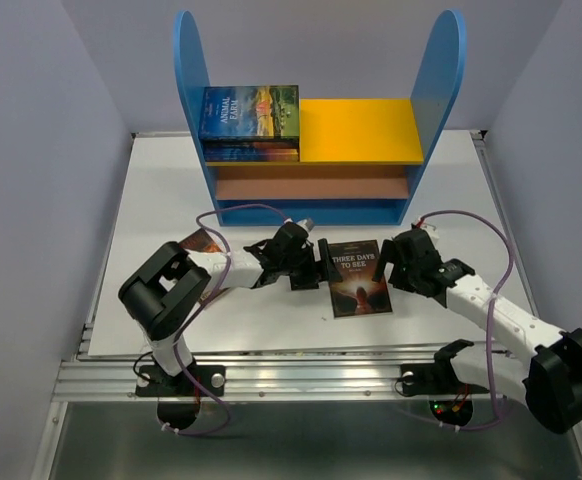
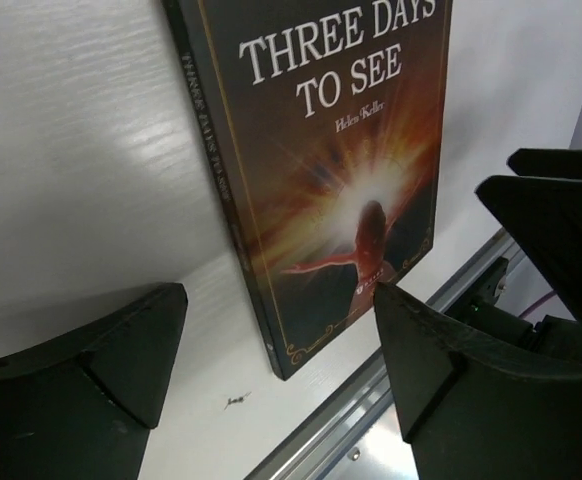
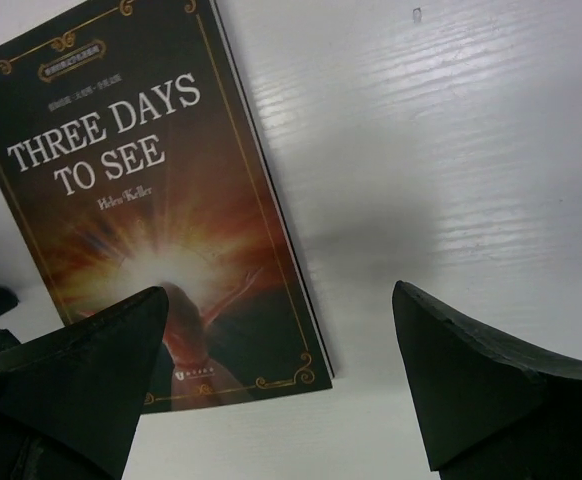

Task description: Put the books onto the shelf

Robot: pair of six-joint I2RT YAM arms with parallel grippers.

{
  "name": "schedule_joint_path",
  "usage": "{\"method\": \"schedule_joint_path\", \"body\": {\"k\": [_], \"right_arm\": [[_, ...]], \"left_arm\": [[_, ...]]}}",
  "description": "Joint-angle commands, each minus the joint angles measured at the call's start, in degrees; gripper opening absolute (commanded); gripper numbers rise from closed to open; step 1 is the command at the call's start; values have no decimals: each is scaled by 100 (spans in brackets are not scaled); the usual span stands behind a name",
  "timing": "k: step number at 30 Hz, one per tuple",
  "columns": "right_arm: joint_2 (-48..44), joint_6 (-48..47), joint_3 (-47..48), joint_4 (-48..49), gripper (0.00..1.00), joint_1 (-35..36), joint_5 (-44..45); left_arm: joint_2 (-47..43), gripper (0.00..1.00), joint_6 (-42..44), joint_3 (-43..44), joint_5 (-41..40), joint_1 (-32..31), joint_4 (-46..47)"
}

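Left jaws and right jaws stand apart, flanking one dark book; one stack tops the shelf.

A white worktop lies between pale lilac walls, with a silver slotted metal rail running along its near edge; a small dark speck marks the white surface near that edge
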Motion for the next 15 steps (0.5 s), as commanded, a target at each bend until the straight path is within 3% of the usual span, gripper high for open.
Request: {"method": "schedule_joint_path", "body": {"k": [1,7,10,15], "right_arm": [[317,96,-276,1079,100,-508,-812],[915,52,-680,1775,99,-808,-2043],[1056,95,-821,2021,91,-860,-2446],[934,210,-778,2224,77,-860,-3089]], "left_arm": [[297,85,-137,327,234,-76,515],[561,50,-313,397,-99,-138,367],[614,39,-357,493,-389,-164,78],[685,31,-427,731,-671,-208,-354]]}}
